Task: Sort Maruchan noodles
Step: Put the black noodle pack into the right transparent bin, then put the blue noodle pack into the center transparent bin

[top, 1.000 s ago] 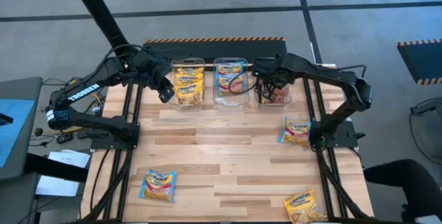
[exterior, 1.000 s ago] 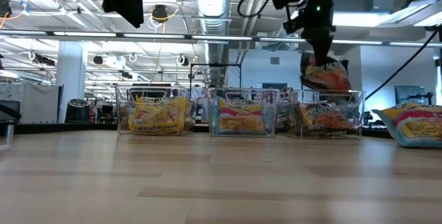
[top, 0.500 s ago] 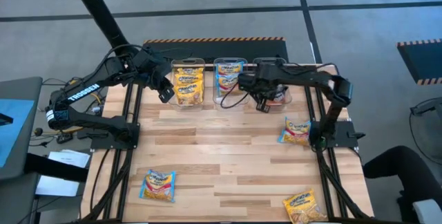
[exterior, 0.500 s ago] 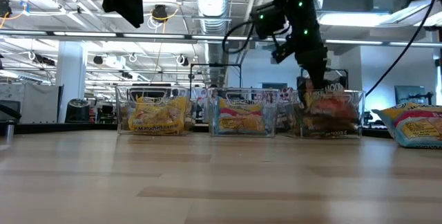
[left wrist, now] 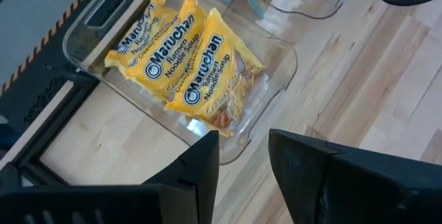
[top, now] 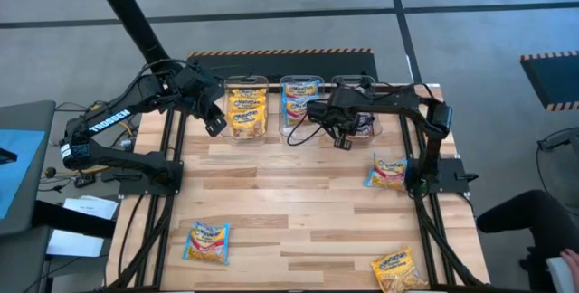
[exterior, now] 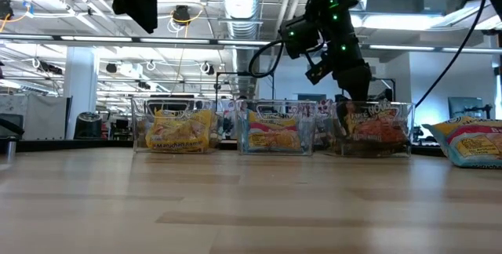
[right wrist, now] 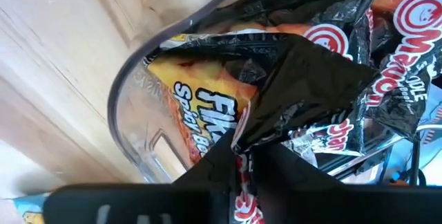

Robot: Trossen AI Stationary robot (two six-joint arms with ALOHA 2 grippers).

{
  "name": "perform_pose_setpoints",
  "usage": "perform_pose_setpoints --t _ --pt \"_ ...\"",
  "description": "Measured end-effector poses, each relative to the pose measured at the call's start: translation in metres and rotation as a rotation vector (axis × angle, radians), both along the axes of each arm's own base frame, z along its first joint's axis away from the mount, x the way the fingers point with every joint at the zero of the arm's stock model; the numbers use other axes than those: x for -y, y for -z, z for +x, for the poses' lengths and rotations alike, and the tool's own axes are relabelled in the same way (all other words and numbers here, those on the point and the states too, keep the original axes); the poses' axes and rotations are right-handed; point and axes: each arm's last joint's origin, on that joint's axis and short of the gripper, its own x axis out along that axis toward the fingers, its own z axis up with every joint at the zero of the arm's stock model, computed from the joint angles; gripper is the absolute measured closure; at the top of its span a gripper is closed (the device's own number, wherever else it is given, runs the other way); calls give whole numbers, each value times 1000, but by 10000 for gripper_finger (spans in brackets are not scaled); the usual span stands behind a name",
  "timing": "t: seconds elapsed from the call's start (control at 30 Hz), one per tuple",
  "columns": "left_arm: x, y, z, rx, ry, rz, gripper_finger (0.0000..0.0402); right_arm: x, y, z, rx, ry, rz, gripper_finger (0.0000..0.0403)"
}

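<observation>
Three clear bins stand side by side along the far edge. The left one holds yellow Maruchan packets (top: 246, 110) (left wrist: 197, 68), the middle one light blue and pink packets (top: 300, 103), the right one dark packets (top: 364, 123). My right gripper (top: 345, 133) (exterior: 357, 96) reaches down into the right bin (exterior: 375, 128), letting go of a dark packet (right wrist: 304, 79). My left gripper (top: 215, 123) (left wrist: 243, 158) hangs open above the table, just left of the yellow bin. Loose packets lie flat on the table: light blue ones (top: 389, 171) (top: 208, 241) and a yellow one (top: 398, 270). My right gripper has the dark packet's edge between its two opening fingers, coming from above and slanting down into the bin. The packet rests tilted on the other dark packets (right wrist: 387, 23) inside the right bin, near the bin's rounded corner (right wrist: 131, 113).
The wooden table (top: 289, 203) is open in its middle. Cables trail from the right arm over the middle bin's near side (top: 303, 132). Beyond the table, the low view shows a workshop room. A light blue packet shows at the right edge of the low view (exterior: 471, 140).
My right gripper came down from above the right bin into it, carrying the dark packet. The packet hung clear above the bin a second ago and now lies inside it on the other dark packets. The right arm's elbow swung toward the table's left.
</observation>
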Motion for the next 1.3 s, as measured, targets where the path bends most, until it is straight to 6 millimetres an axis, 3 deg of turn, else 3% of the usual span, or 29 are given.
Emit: perform_pose_setpoints --t 0.23,0.4,0.6,0.9,1.1,1.3 --pt "0 0 0 3 7 -10 288 -2 0 -1 -7 -1 28 296" --pt "1 0 0 6 12 -15 288 -1 -13 1 -11 -3 28 258" --pt "1 0 0 6 11 -16 288 1 -50 6 41 31 1 233" --pt "5 2 -1 34 60 -143 288 -2 -97 11 248 55 6 237" --pt "18 3 2 78 147 -328 288 -19 -121 1 345 55 11 238" --pt "44 7 4 -5 235 -417 288 -39 -145 -15 441 63 -7 239"
